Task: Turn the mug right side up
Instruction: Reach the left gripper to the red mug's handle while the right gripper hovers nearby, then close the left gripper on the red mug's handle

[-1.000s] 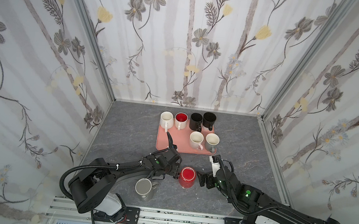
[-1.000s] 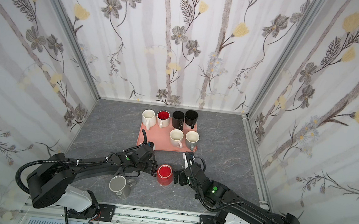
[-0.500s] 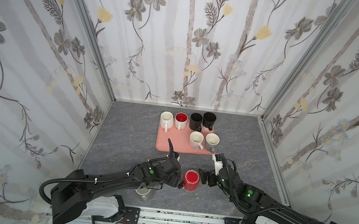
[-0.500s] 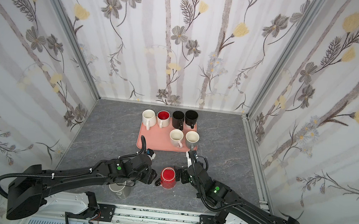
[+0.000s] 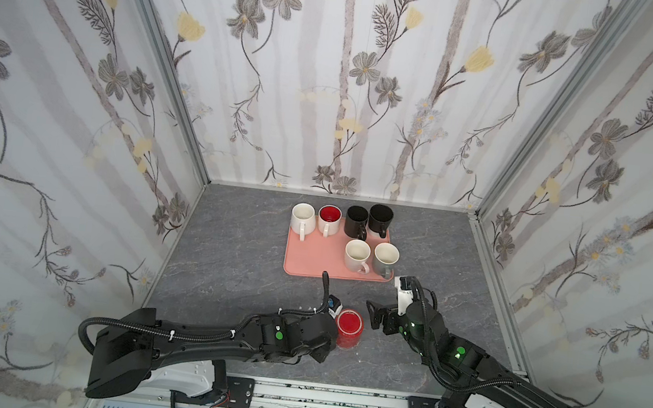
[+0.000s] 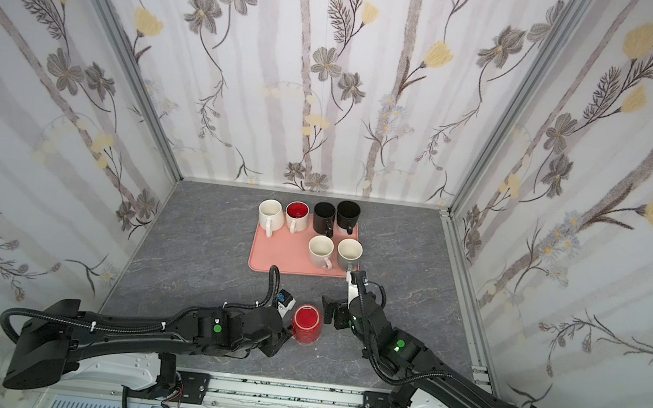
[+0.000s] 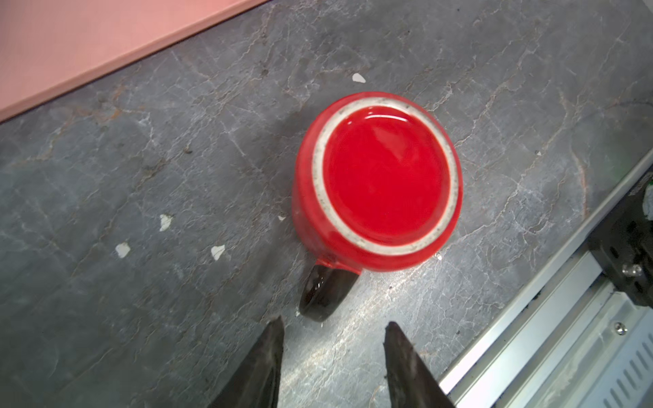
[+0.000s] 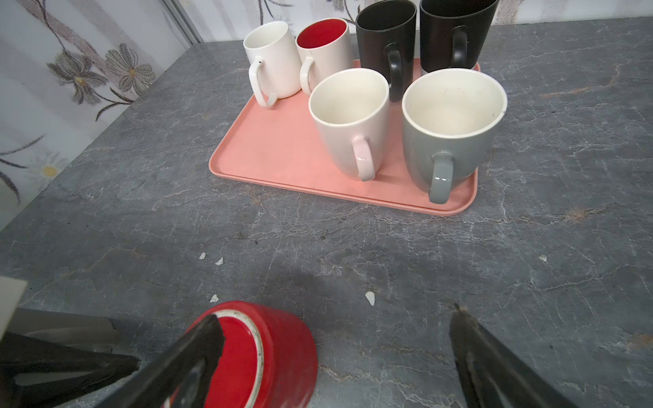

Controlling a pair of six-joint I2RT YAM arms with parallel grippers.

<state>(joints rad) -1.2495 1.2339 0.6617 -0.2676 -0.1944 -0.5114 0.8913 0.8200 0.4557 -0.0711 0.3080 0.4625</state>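
Near the front edge of the grey table [image 5: 233, 270], the red mug [image 5: 349, 328] stands upside down, with its base facing up. The left gripper [image 7: 334, 323] is just beside it, on its left in both top views. Its fingers are apart, and the mug's dark handle [image 7: 327, 295] lies just ahead of the gap, not between them. The right gripper [image 8: 335, 318] waits on the other side of the mug with its jaws spread wide and holds nothing. Farther back lies the pink tray [image 5: 310, 261], which carries six upright mugs [image 5: 356, 255].
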